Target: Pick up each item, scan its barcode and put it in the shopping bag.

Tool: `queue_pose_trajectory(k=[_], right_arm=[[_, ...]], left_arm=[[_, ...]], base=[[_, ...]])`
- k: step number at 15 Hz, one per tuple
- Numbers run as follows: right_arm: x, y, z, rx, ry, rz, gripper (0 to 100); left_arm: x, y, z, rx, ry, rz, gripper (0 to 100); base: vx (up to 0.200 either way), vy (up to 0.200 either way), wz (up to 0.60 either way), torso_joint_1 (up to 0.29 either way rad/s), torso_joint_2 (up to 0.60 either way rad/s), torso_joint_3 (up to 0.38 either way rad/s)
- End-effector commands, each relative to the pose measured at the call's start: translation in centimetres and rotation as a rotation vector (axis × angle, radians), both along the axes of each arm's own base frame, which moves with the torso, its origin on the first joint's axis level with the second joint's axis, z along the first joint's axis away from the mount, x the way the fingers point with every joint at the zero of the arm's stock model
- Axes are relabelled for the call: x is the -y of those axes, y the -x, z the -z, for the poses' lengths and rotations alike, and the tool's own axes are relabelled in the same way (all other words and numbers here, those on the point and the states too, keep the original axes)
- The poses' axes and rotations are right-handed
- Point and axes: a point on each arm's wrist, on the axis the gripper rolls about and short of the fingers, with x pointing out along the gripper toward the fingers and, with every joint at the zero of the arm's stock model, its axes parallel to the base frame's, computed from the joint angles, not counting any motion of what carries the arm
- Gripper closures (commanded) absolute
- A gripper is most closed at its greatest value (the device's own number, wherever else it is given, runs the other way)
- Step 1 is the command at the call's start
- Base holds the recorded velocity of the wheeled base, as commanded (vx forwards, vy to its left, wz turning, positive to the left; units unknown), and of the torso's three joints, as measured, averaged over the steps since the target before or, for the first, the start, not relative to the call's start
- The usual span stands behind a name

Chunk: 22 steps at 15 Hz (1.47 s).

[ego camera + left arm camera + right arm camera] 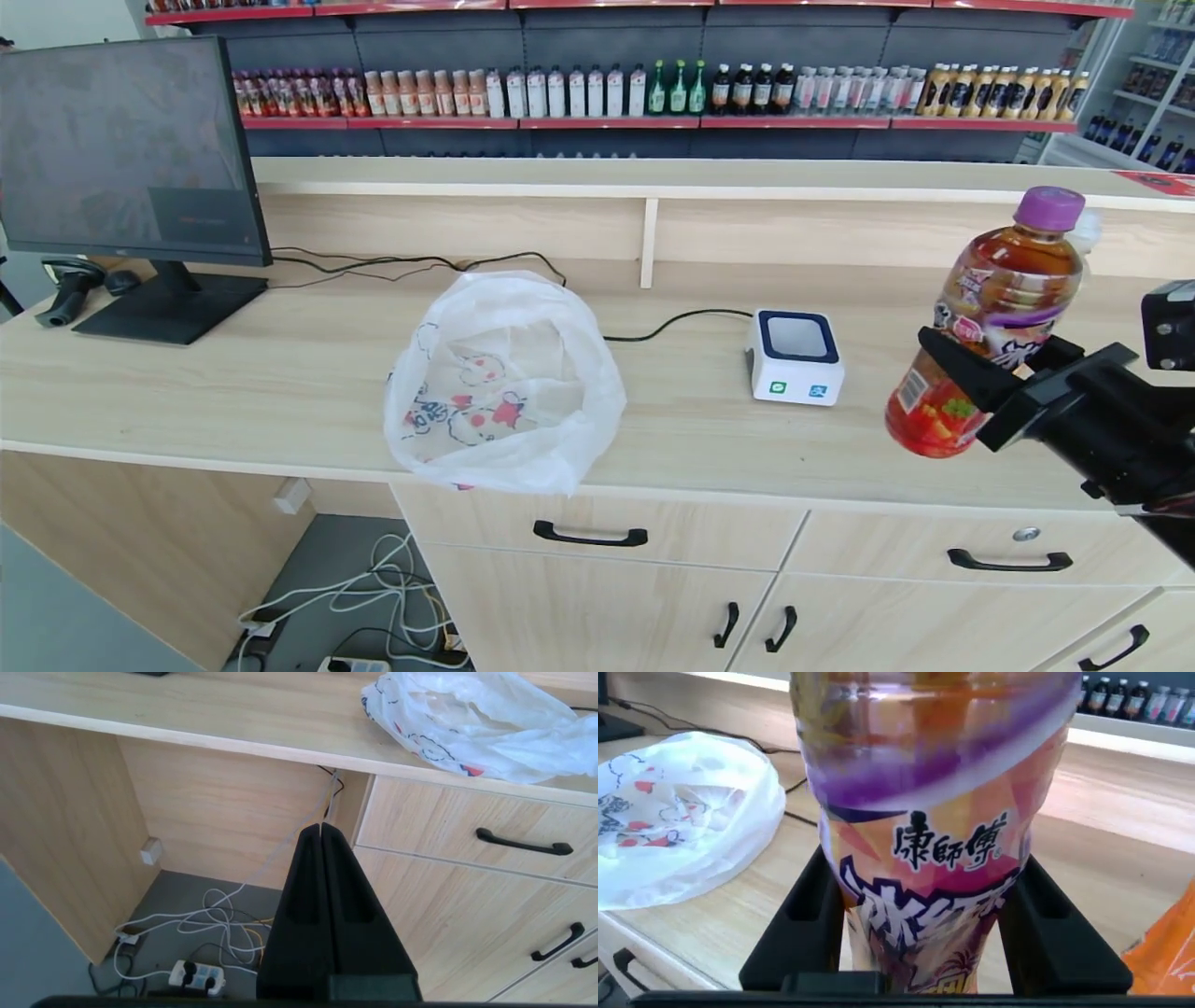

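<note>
A tea bottle (994, 313) with a purple cap and purple-red label hangs tilted above the counter's right end, my right gripper (1004, 373) shut around its middle. Up close, the bottle (920, 831) sits between the two black fingers (799, 924). To the bottle's left stands the white barcode scanner (795, 357), window facing up. Further left lies the white shopping bag (504, 383), mouth open, near the counter's front edge; it also shows as the bag (677, 812) and the bag (476, 719). My left gripper (324, 835) hangs below counter height by the drawers, shut and holding nothing.
A monitor (126, 154) on its stand fills the counter's left end, a black handheld scanner (65, 289) beside it. A black cable (672, 325) runs from the barcode scanner behind the bag. Shelves of bottled drinks (653, 89) line the back wall. Drawers (588, 534) sit under the counter.
</note>
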Motion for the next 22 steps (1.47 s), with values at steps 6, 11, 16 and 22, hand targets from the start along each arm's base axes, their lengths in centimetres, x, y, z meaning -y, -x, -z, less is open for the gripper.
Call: queue_pose_trajectory(k=[6, 11, 16, 22], right_arm=[[0.2, 0.8, -0.4, 0.009, -0.026, 0.0, 100], [0.6, 1.0, 0.4, -0.024, -0.021, 0.021, 100], [0.6, 0.8, 0.6, -0.027, 0.007, 0.021, 100], [0.6, 0.8, 0.7, -0.03, 0.014, 0.02, 100]], left_arm=[[0.0, 0.0, 0.0, 0.0, -0.006, 0.0, 100], [0.0, 0.0, 0.0, 0.0, -0.011, 0.0, 100], [0.0, 0.0, 0.0, -0.002, -0.008, 0.0, 100], [0.0, 0.0, 0.0, -0.002, -0.008, 0.0, 100]], base=[[-0.1, 0.0, 0.0, 0.001, 0.0, 0.0], [-0.04, 0.0, 0.0, -0.008, -0.01, 0.001], [-0.08, 0.16, 0.0, 0.014, 0.01, 0.004], [0.0, 0.2, 0.0, -0.004, 0.0, 0.005]])
